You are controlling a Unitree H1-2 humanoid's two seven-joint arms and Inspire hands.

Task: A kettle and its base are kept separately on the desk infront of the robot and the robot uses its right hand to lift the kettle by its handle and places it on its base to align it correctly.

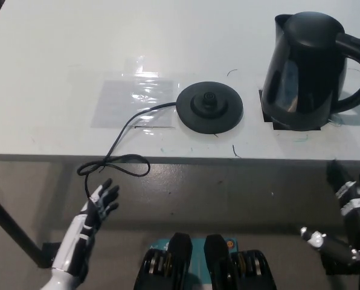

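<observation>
A black kettle [307, 69] stands upright at the right of the white desk [77, 60], its handle [358, 72] pointing right. Its round black base [209, 107] lies apart on the desk's middle, left of the kettle, with nothing on it. A black cord [122, 145] runs from the base over the front edge. My black right hand [349, 199] is low at the right, below the desk edge and away from the kettle; its fingers are hard to make out. My white left hand [98, 208] rests at the lower left, below the desk, fingers spread and holding nothing.
A clear plastic sheet [131, 99] is taped flat on the desk left of the base. Black tape marks [267, 115] frame the kettle's foot. A dark desk leg [8, 226] slants down at the far left.
</observation>
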